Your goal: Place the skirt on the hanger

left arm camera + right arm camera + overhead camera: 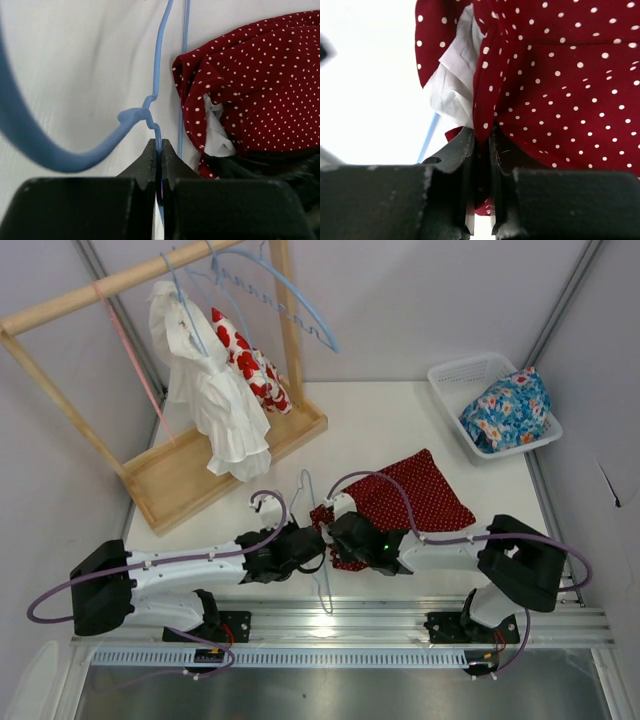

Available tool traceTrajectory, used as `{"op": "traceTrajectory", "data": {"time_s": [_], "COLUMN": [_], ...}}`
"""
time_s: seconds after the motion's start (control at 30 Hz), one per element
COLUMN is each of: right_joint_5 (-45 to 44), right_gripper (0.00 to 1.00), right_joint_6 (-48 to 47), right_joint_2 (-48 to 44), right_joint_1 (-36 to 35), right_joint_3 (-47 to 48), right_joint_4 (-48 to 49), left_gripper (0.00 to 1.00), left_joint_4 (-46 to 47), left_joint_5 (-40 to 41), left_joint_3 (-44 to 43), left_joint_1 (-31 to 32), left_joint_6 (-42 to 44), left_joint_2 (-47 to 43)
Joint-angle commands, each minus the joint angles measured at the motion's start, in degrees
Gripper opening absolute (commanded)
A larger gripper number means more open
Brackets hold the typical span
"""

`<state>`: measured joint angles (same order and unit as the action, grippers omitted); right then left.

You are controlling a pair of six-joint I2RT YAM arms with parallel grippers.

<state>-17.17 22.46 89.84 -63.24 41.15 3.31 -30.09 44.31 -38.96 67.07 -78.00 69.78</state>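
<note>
The dark red polka-dot skirt [415, 490] lies on the white table right of centre, its near-left corner bunched up. The thin pale-blue hanger [318, 585] lies just left of it, hook toward my left arm. My left gripper [316, 545] is shut on the hanger's wire; in the left wrist view the wire [159, 65] runs straight out of the closed jaws [158, 146], with the skirt [260, 90] to their right. My right gripper [336, 530] is shut on a fold at the skirt's edge [560, 75], the fabric pinched between the jaws [484, 137] and white lining [455, 85] showing beside it.
A wooden rack [150, 280] stands at the back left on a tray base [180, 480]. It carries a white garment [215, 390], a red-blotched cloth [250, 365], a bigger blue hanger [290, 295] and a pink hanger [130, 345]. A white basket [450, 375] at the back right holds a blue floral garment [505, 410].
</note>
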Motion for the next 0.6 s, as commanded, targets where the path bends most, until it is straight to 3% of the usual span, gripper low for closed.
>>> {"op": "traceTrajectory", "data": {"time_s": [0.0,0.1,0.27,0.57], "right_joint_5": [7.66,8.29,8.64,10.75], "right_gripper": [0.06,0.00,0.02,0.00], "right_joint_6": [3.29,4.96,4.18,8.21], "right_joint_2": [-7.04,-11.96,-16.80,-4.86], "right_joint_1": [2.24,3.30,3.92,3.65], "right_joint_3": [-3.60,-6.51,-7.66,-2.74], "right_joint_4": [9.13,12.24,14.52,15.59], "left_gripper": [0.00,0.00,0.00,0.00], "left_joint_4": [4.60,4.77,6.17,6.00], "left_joint_5": [0.68,0.77,0.16,-0.28], "left_joint_3": [0.02,0.37,1.25,-1.82], "left_joint_1": [0.43,0.43,0.17,-0.01], "left_joint_6": [1.71,1.36,1.09,-1.10], "left_joint_2": [1.15,0.63,-0.26,0.18]}}
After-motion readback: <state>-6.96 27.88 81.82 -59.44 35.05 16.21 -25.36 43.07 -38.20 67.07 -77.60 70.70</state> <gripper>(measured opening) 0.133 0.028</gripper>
